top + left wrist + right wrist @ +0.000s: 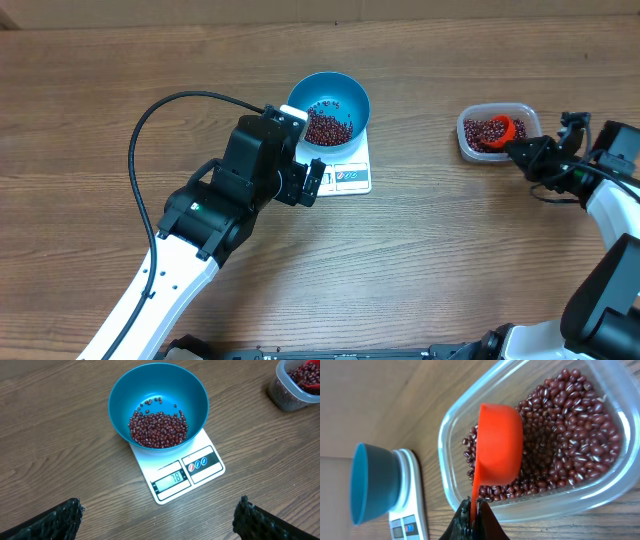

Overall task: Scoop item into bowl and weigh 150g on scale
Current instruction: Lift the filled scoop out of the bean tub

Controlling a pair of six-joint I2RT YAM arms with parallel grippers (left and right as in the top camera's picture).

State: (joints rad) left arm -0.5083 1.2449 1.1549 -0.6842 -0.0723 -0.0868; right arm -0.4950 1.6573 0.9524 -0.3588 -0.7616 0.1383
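The blue bowl (330,108) (158,404) stands on the white scale (345,172) (186,474) and holds a heap of red-brown beans (158,428). My left gripper (312,183) (158,519) hovers just in front of the scale, open and with nothing between its fingers. At the right, my right gripper (520,152) (474,509) is shut on the handle of an orange scoop (499,445) (501,128). The scoop's cup is tipped on its side in the beans (570,445) in the clear tub (497,133) (455,435).
The bowl and scale show at the left edge of the right wrist view as the bowl (370,482) on the scale (410,495). A black cable (170,110) loops over the table left of the left arm. The table is bare wood elsewhere.
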